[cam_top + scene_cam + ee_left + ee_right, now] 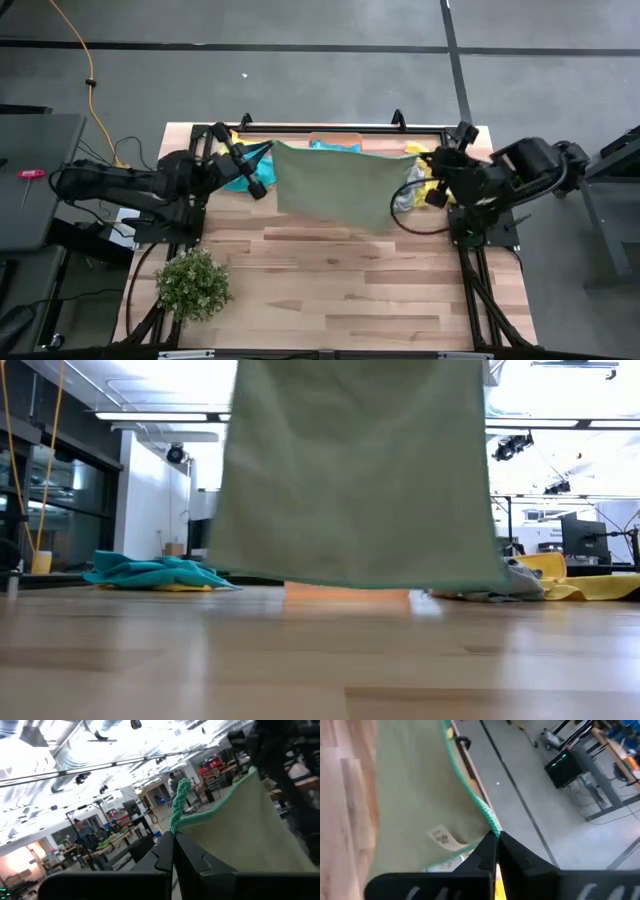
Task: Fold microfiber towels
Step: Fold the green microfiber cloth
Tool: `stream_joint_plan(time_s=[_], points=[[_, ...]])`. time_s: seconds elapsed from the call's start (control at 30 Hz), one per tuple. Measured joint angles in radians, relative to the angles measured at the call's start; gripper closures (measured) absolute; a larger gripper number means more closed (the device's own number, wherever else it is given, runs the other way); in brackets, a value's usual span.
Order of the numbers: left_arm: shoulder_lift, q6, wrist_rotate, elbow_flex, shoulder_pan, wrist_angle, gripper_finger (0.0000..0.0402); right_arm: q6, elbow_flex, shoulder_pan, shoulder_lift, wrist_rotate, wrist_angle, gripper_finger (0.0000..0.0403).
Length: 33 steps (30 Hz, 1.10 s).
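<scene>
Above the table's (340,280) twelve o'clock edge, a green towel (335,185) hangs stretched between both arms: left jaws clamp its nine o'clock corner, right jaws its three o'clock corner, long axis running nine-to-three

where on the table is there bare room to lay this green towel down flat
Bare wood fills the near half of the table, bounded by the plant at its left corner. The far edge is crowded: teal towels, orange bin, yellow and grey towels. The green towel hangs between both grippers.
</scene>
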Motion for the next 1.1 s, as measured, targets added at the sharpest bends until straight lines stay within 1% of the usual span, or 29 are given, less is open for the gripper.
stream_joint_plan(time_s=[0.07, 0.17, 0.27, 0.37, 0.47, 0.6, 0.73, 0.83, 0.93, 1.0, 1.1], points=[[0.022, 0.0, 0.019, 0.0, 0.027, 0.031, 0.0401, -0.044, 0.025, -0.011, 0.001, 0.01, 0.007, 0.0403], [0.033, -0.002, 0.025, 0.0, 0.049, 0.027, 0.0401, -0.086, 0.038, -0.015, 0.001, 0.01, 0.028, 0.0403], [0.032, -0.002, 0.017, 0.0, 0.028, -0.034, 0.0401, -0.076, 0.022, -0.006, 0.002, -0.004, 0.039, 0.0403], [0.023, -0.002, -0.027, 0.0, -0.014, -0.108, 0.0401, -0.019, -0.023, 0.016, 0.002, -0.026, 0.041, 0.0403], [0.016, -0.022, -0.074, 0.0, -0.071, -0.193, 0.0401, 0.073, -0.093, 0.055, 0.003, -0.044, 0.046, 0.0403], [0.016, -0.087, -0.113, 0.0, -0.159, -0.288, 0.0401, 0.195, -0.197, 0.119, 0.003, -0.066, 0.061, 0.0403], [0.016, -0.14, -0.189, 0.0, -0.277, -0.325, 0.0401, 0.301, -0.273, 0.19, 0.003, -0.099, 0.089, 0.0403], [0.016, -0.133, -0.293, 0.0, -0.377, -0.314, 0.0401, 0.347, -0.299, 0.247, 0.004, -0.099, 0.123, 0.0403], [0.015, -0.109, -0.379, 0.0, -0.463, -0.297, 0.0401, 0.357, -0.304, 0.302, 0.003, -0.075, 0.169, 0.0403], [0.014, -0.1, -0.42, 0.0, -0.509, -0.285, 0.0401, 0.358, -0.303, 0.337, 0.003, -0.049, 0.187, 0.0403], [0.014, -0.121, -0.47, 0.0, -0.569, -0.295, 0.0401, 0.38, -0.304, 0.373, 0.003, -0.045, 0.216, 0.0403]])
